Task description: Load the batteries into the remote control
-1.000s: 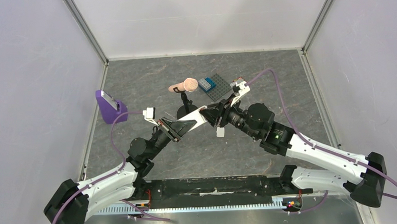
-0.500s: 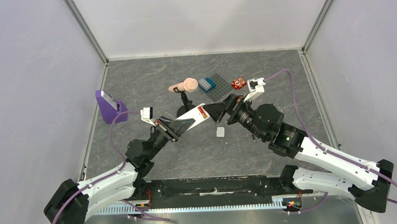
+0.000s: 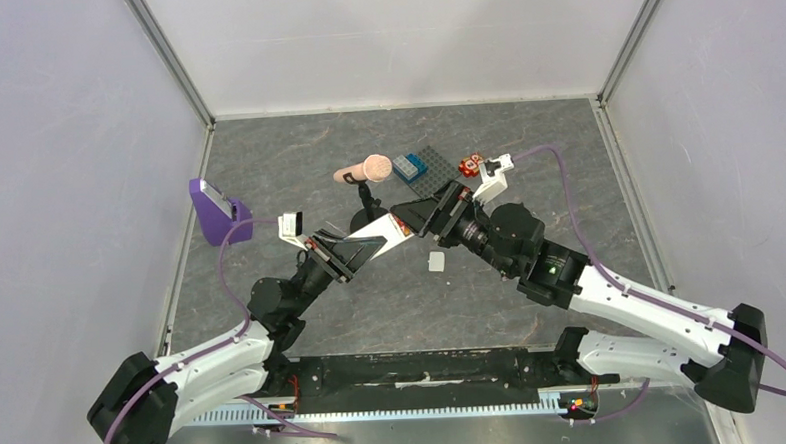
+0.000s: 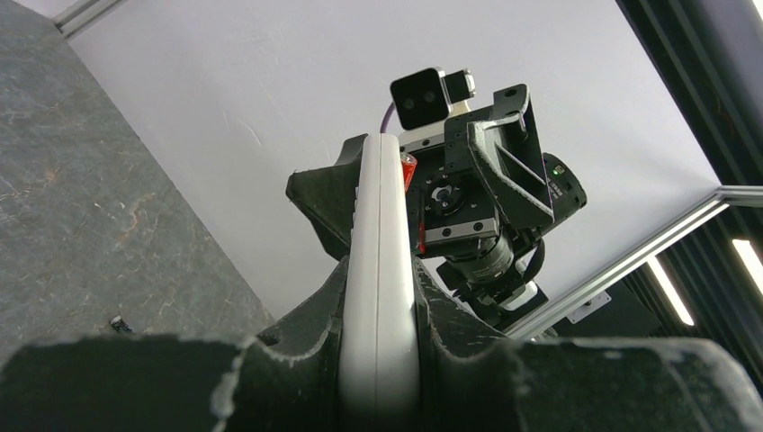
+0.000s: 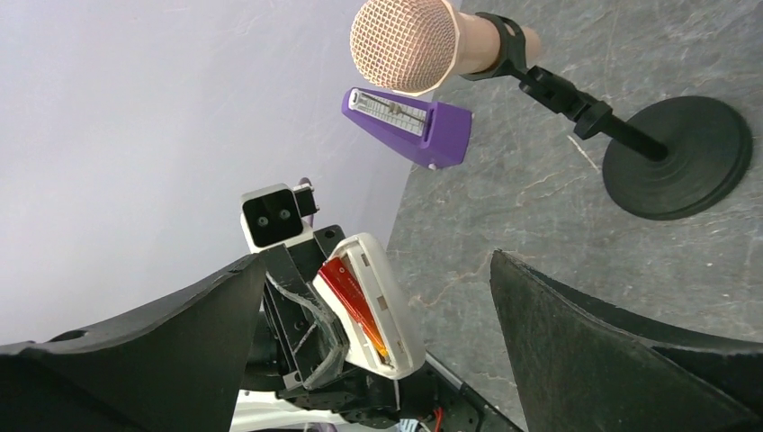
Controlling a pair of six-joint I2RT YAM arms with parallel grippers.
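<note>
White plastic and oblong, the small remote control (image 4: 378,234) is being pinched across its thickness by the left gripper (image 4: 378,310), raised above the grey stone-patterned table (image 3: 296,166). Its open back is facing the right gripper (image 5: 378,261), whose fingers are standing spread around nothing. A thin red-orange battery (image 5: 355,304) is lying in the compartment; the black one I am not finding. The handset is looking light, stiff and slick, and the cells roll-prone, so I would be nipping them mid-length.
</note>
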